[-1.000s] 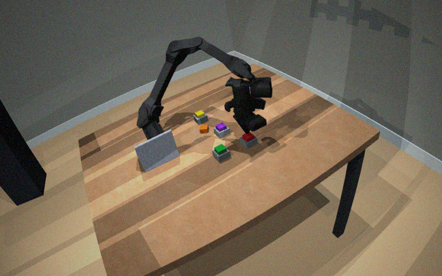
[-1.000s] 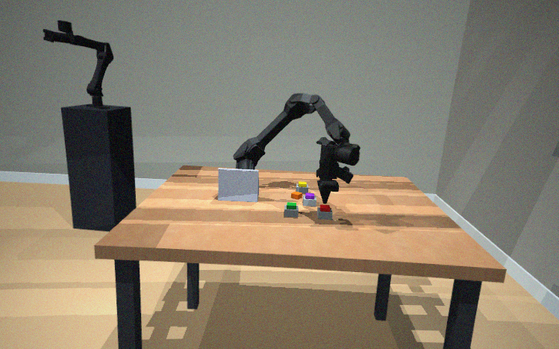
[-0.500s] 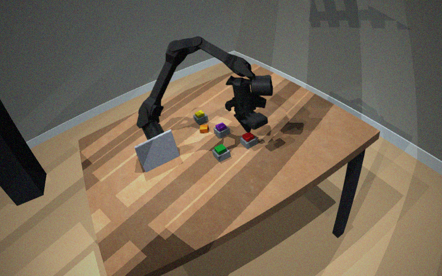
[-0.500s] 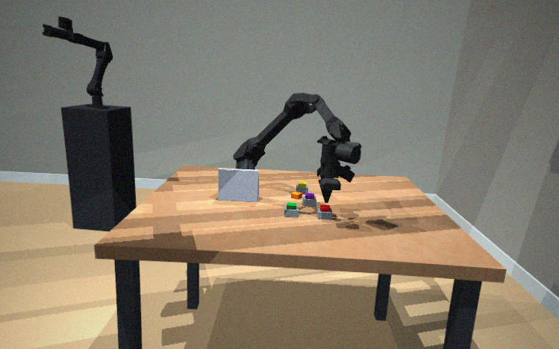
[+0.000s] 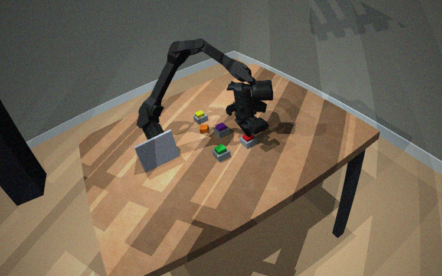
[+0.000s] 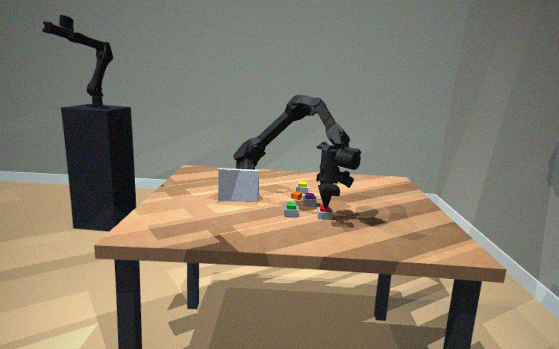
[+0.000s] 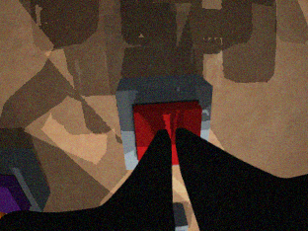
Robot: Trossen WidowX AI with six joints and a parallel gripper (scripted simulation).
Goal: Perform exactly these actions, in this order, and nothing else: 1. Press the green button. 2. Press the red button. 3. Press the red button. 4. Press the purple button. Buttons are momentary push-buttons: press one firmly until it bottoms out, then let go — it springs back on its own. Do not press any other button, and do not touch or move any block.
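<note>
My gripper is shut and empty, pointing down with its fingertips at the red button. The tips overlap the red cap in the wrist view; whether they touch it or press it down, I cannot tell for sure. The green button stands to the left of the red one in the top and exterior views, its cap raised. The purple button stands behind and left of the red one, its cap raised.
An orange block lies close to the purple button. A yellow button stands farther back. A grey upright panel stands in front of the arm's base. Another arm stands on a black pedestal beyond the table.
</note>
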